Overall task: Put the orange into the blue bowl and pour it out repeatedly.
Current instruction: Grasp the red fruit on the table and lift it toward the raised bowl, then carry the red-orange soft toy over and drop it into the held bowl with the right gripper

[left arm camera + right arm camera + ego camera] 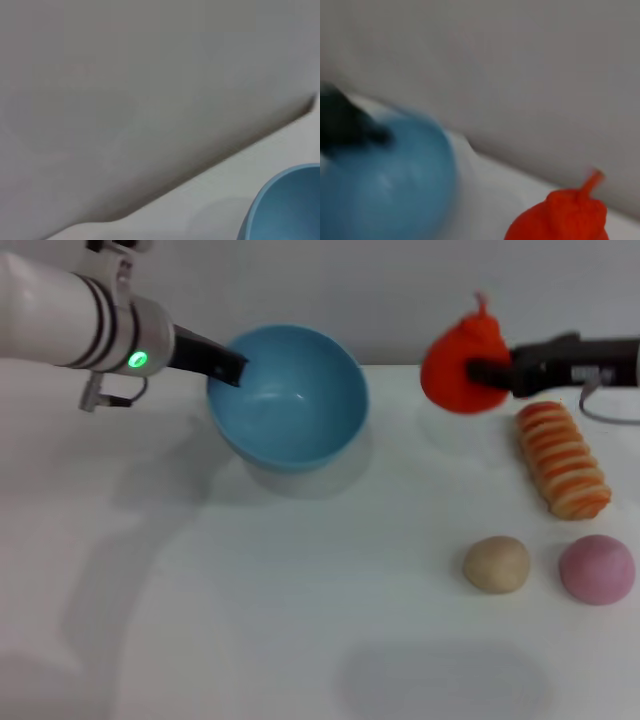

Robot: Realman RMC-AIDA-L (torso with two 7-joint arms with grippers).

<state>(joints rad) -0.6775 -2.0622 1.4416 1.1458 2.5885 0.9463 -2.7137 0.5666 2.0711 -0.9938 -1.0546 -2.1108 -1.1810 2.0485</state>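
The right gripper [478,371] pinches the orange [456,368], held at three o'clock of the blue bowl [290,400]. The left gripper [232,370] clamps the bowl's nine o'clock rim above the table [250,620].

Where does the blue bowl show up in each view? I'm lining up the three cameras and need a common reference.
Head view: the blue bowl sits upper centre-left, the left tool gripping its rim.
Left wrist view: only an edge of the bowl shows, in the lower right corner.
Right wrist view: the bowl fills the lower left; the orange is at lower right.
Shared landmark: the white table's far edge against the grey wall.
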